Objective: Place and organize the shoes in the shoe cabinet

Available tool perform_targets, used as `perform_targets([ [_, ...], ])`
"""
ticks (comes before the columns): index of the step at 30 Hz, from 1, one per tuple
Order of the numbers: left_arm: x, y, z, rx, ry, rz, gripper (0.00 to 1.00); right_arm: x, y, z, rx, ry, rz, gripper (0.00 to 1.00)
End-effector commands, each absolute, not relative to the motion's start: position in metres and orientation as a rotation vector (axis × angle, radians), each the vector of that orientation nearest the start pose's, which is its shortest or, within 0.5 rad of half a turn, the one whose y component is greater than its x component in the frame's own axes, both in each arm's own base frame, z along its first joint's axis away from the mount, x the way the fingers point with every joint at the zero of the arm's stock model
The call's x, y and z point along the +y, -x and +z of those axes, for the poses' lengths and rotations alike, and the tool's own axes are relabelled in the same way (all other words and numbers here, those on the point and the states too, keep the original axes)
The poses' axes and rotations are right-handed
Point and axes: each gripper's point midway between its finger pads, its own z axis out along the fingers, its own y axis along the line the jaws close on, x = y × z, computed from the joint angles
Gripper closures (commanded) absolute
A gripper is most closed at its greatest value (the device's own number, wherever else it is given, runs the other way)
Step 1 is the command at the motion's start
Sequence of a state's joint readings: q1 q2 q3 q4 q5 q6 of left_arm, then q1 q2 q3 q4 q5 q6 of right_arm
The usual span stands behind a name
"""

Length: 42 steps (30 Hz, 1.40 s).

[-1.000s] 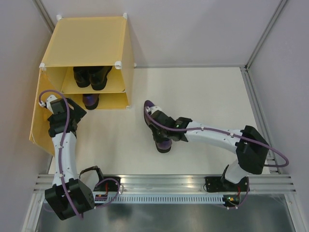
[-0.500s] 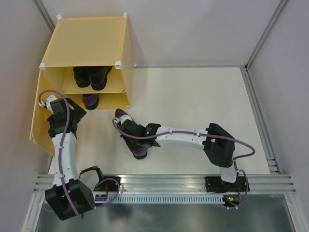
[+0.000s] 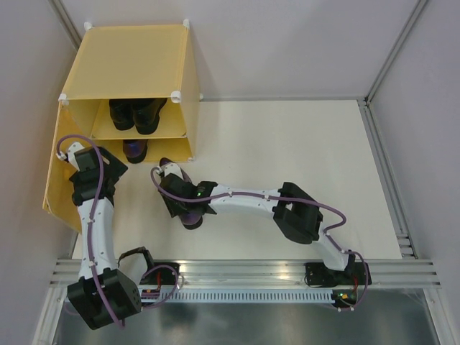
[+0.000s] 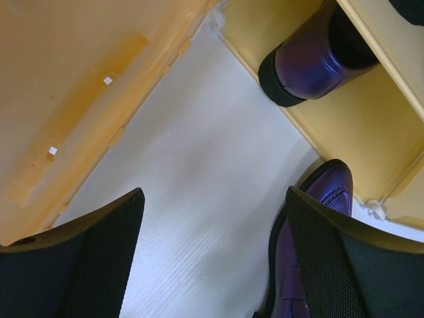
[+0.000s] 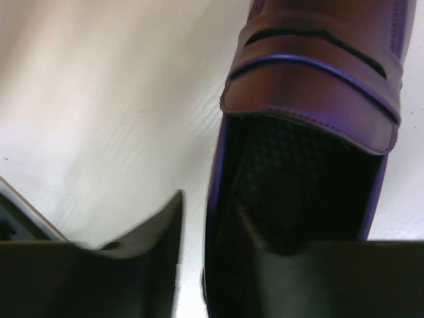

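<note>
1. The right gripper (image 5: pixel 205 228) sat low over a glossy dark purple pointed-toe loafer (image 5: pixel 318 86). One finger was inside the shoe's black mouth and the other was outside its side wall.
2. Its jaws stood partly apart. A thin strip of white table (image 3: pixel 287 158) showed between the outer finger and the wall, so it did not look clamped.
3. That loafer rested on its sole on the table, just in front of the yellow-orange plastic cube cabinet (image 3: pixel 129 61). Its toe pointed at the lower opening, near the cabinet's front corner.
4. The matching purple loafer (image 4: pixel 305 63) was already in the lower compartment, heel outward. The glossy black pair (image 3: pixel 136 113) stood on the shelf above.
5. The left gripper (image 4: pixel 212 218) hovered wide and empty between the hinged yellow door (image 3: pixel 54 187), which was swung open, and the loose loafer.
6. The shoe probably handles as a light, fairly stiff shell. Its polished upper looks slippery, so pinching across the toe or vamp would likely slide off.
7. The side wall or heel collar seems the best hold, with one finger inside and one outside.
8. Alternatively, a push on the heel could slide it in beside its mate, though the pointed toe might catch on the cabinet's front edge.
</note>
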<state>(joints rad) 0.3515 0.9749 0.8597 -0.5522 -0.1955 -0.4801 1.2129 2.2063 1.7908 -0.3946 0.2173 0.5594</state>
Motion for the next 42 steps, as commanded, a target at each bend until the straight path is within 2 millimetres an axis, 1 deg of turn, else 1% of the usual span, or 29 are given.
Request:
perform_targets([
  [1, 0.125, -0.263, 0.184, 1.968, 1.011, 0.222, 0.1, 0.547, -0.233, 0.143, 2.202, 0.593, 0.7, 0.52],
  [3, 0.132, -0.257, 0.187, 1.937, 1.047, 0.267, 0.11, 0.539, -0.226, 0.151, 2.205, 0.623, 0.707, 0.45],
  [4, 0.134, -0.255, 0.19, 1.919, 1.057, 0.278, 0.11, 0.535, -0.225, 0.157, 2.198, 0.626, 0.713, 0.39],
  [5, 0.136, -0.252, 0.192, 1.907, 1.065, 0.292, 0.11, 0.524, -0.22, 0.171, 2.18, 0.641, 0.722, 0.37],
  [7, 0.139, -0.25, 0.194, 1.886, 1.083, 0.3, 0.11, 0.511, -0.218, 0.182, 2.159, 0.642, 0.723, 0.3],
  [8, 0.142, -0.248, 0.195, 1.876, 1.096, 0.312, 0.11, 0.497, -0.214, 0.194, 2.14, 0.644, 0.723, 0.29],
  [10, 0.145, -0.247, 0.194, 1.872, 1.111, 0.325, 0.1, 0.482, -0.212, 0.201, 2.127, 0.653, 0.717, 0.26],
  [12, 0.151, -0.244, 0.197, 1.862, 1.133, 0.365, 0.07, 0.456, -0.211, 0.206, 2.124, 0.647, 0.688, 0.23],
  [13, 0.155, -0.241, 0.197, 1.858, 1.15, 0.39, 0.05, 0.447, -0.211, 0.205, 2.125, 0.643, 0.678, 0.21],
  [14, 0.159, -0.238, 0.195, 1.845, 1.181, 0.403, 0.04, 0.43, -0.208, 0.206, 2.121, 0.633, 0.673, 0.21],
  [16, 0.162, -0.234, 0.193, 1.833, 1.217, 0.411, 0.04, 0.411, -0.213, 0.204, 2.122, 0.601, 0.657, 0.19],
  [17, 0.161, -0.235, 0.192, 1.831, 1.224, 0.389, 0.04, 0.399, -0.212, 0.191, 2.134, 0.597, 0.644, 0.19],
  [18, 0.159, -0.238, 0.19, 1.846, 1.216, 0.37, 0.04, 0.388, -0.215, 0.198, 2.117, 0.567, 0.654, 0.18],
  [19, 0.152, -0.243, 0.188, 1.871, 1.193, 0.321, 0.03, 0.376, -0.214, 0.184, 2.139, 0.57, 0.631, 0.18],
  [21, 0.147, -0.248, 0.185, 1.911, 1.158, 0.288, 0.03, 0.362, -0.218, 0.187, 2.122, 0.546, 0.628, 0.16],
  [22, 0.136, -0.255, 0.186, 1.935, 1.113, 0.222, 0.02, 0.352, -0.217, 0.175, 2.139, 0.549, 0.599, 0.16],
  [24, 0.115, -0.264, 0.185, 1.992, 1.02, 0.142, 0.02, 0.341, -0.22, 0.176, 2.126, 0.532, 0.593, 0.14],
  [25, 0.098, -0.269, 0.182, 2.032, 0.967, 0.065, 0.02, 0.334, -0.22, 0.165, 2.14, 0.531, 0.571, 0.14],
  [27, 0.067, -0.273, 0.175, 2.093, 0.88, -0.022, 0.02, 0.326, -0.225, 0.162, 2.131, 0.511, 0.562, 0.13],
  [29, 0.029, -0.272, 0.16, 2.165, 0.823, -0.12, 0.02, 0.316, -0.229, 0.158, 2.129, 0.495, 0.545, 0.13],
  [30, 0.015, -0.27, 0.153, 2.188, 0.818, -0.162, 0.02, 0.313, -0.23, 0.156, 2.132, 0.489, 0.542, 0.13],
  [31, 0.001, -0.265, 0.137, 2.232, 0.817, -0.203, 0.02, 0.308, -0.23, 0.153, 2.132, 0.488, 0.535, 0.13],
  [32, -0.026, -0.264, 0.13, 2.271, 0.78, -0.265, 0.02, 0.305, -0.234, 0.154, 2.124, 0.466, 0.535, 0.13],
  [33, -0.035, -0.261, 0.116, 2.31, 0.783, -0.253, 0.02, 0.303, -0.235, 0.152, 2.124, 0.464, 0.535, 0.13],
  [34, -0.046, -0.26, 0.109, 2.334, 0.766, -0.264, 0.03, 0.299, -0.235, 0.147, 2.131, 0.46, 0.525, 0.13],
  [35, -0.068, -0.258, 0.104, 2.362, 0.73, -0.298, 0.03, 0.298, -0.236, 0.147, 2.128, 0.458, 0.529, 0.13],
  [36, -0.081, -0.257, 0.092, 2.397, 0.717, -0.285, 0.04, 0.295, -0.238, 0.143, 2.133, 0.452, 0.526, 0.13],
  [40, -0.09, -0.259, 0.068, 2.44, 0.737, -0.222, 0.1, 0.287, -0.241, 0.137, 2.142, 0.438, 0.512, 0.13],
  [42, -0.091, -0.256, 0.047, 2.487, 0.772, -0.184, 0.17, 0.284, -0.243, 0.137, 2.135, 0.424, 0.516, 0.13],
])
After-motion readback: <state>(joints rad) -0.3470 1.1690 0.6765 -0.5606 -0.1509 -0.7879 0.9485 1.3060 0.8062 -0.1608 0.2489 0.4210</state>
